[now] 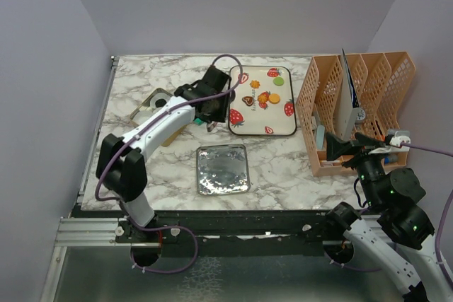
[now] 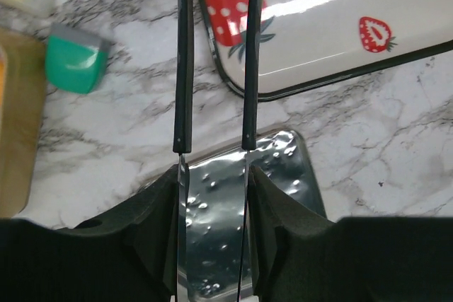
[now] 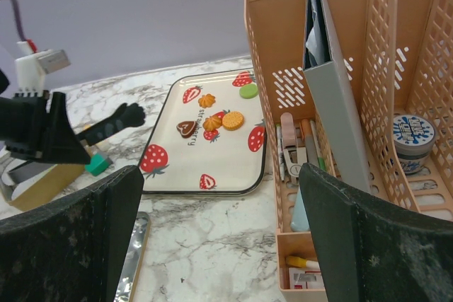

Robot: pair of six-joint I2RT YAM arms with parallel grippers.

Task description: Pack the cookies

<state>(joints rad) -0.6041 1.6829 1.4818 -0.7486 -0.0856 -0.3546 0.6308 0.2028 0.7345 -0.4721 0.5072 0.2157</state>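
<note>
Cookies (image 1: 260, 95): we see them on the tray (image 1: 255, 124), by the table's (image 1: 283, 167) far edge.
Left tool (image 2: 216, 5): narrowly parted, empty, at the tray's near-left corner.
Right tool (image 3: 223, 175): spread wide, empty.

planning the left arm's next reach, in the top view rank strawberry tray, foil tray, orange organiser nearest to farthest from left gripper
1. strawberry tray, just right of the left gripper
2. foil tray, toward the near edge
3. orange organiser, far right
</note>
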